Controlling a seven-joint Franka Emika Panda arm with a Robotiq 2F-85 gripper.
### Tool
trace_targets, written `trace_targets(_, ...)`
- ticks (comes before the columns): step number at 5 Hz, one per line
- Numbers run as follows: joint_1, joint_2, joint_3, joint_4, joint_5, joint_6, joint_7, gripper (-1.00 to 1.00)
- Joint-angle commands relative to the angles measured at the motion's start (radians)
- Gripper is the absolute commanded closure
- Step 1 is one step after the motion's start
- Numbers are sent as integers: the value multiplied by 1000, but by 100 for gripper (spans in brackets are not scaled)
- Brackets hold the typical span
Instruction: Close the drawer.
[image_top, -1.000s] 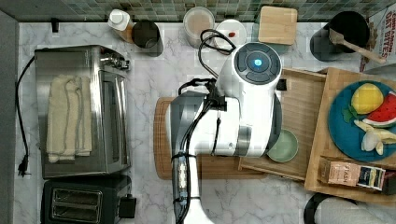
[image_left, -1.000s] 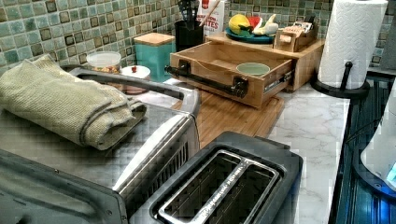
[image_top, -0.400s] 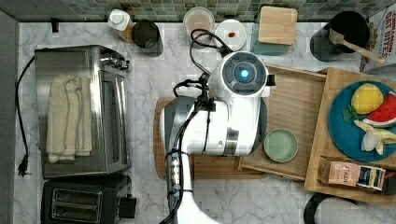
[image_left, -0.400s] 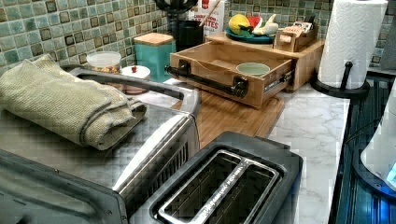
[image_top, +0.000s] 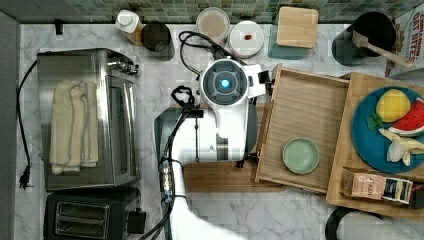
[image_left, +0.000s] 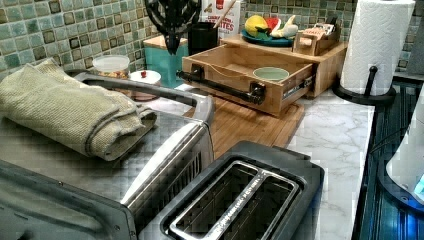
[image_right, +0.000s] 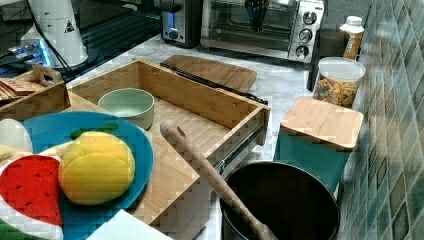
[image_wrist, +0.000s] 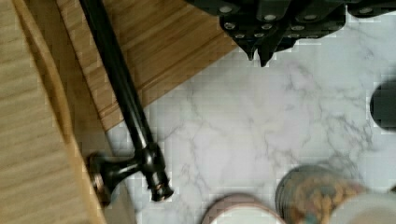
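Observation:
The light-wood drawer (image_top: 305, 110) stands pulled out of its wooden cabinet (image_top: 350, 170), with a pale green bowl (image_top: 300, 155) in its near corner. A black bar handle (image_wrist: 121, 88) runs along the drawer front (image_left: 282, 102). In the top view my arm's wrist (image_top: 225, 82) hovers just left of the drawer front's far end. The wrist view has my gripper (image_wrist: 259, 57) above bare marble beside the handle's end, fingertips together and holding nothing. In the left view the gripper (image_left: 172, 35) hangs well above the counter. The drawer (image_right: 200, 102) and bowl (image_right: 126, 104) are also in the right view.
A bamboo cutting board (image_top: 225, 177) lies under the arm. A toaster oven (image_top: 85, 120) with a folded towel and a toaster (image_top: 85, 217) stand at the top view's left. Jars (image_top: 212, 22), a teal canister with a wooden lid (image_top: 297, 26) and a black utensil pot (image_top: 367, 32) line the back wall.
The wrist has swung toward the top view's left, from above the drawer's far corner to beside its front. The gripper has come further into the left view. The drawer has stayed put.

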Motion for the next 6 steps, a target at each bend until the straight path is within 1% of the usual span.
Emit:
trace_targets(1,4,46,3,-39,-120,10,-168,100)
trace_targets(2,-17,83,0,-3,-110,-21,-245,100)
trace_targets(3,-17,91,-17,-58,-162,104,-243,100)
trace_targets(4,-10,98,-25,-48,-168,64,-246,100)
trace_targets(6,-12,102,-46,-111,-236,118,-193,100)
